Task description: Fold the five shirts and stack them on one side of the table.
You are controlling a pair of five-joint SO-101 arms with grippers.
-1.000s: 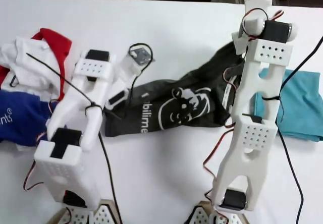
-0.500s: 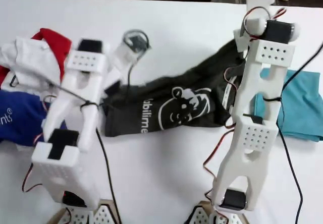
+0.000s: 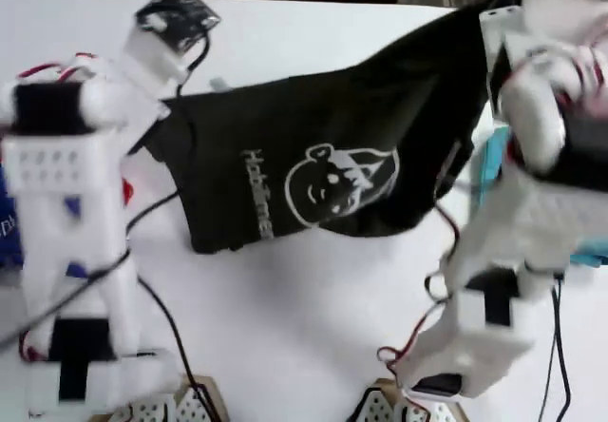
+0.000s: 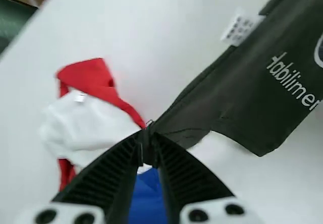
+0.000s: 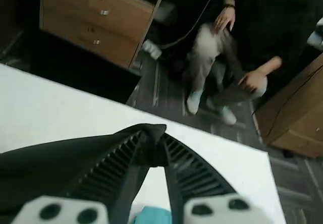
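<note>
Both jaws closed on black shirt (image 3: 323, 156) corners; shirt spread taut over table (image 3: 313, 327).

The right tool (image 5: 150, 142) pinches the black shirt (image 5: 45, 166) over the white table (image 5: 50, 103).

White lettering (image 3: 256, 194) beside a drawn face (image 3: 337, 184) runs across the black shirt (image 3: 313, 118) between my left pincer (image 4: 147, 138) and right pincer (image 5: 151, 135) — its small white tag (image 4: 241, 26), beyond the left one, bears print too small to read.
</note>
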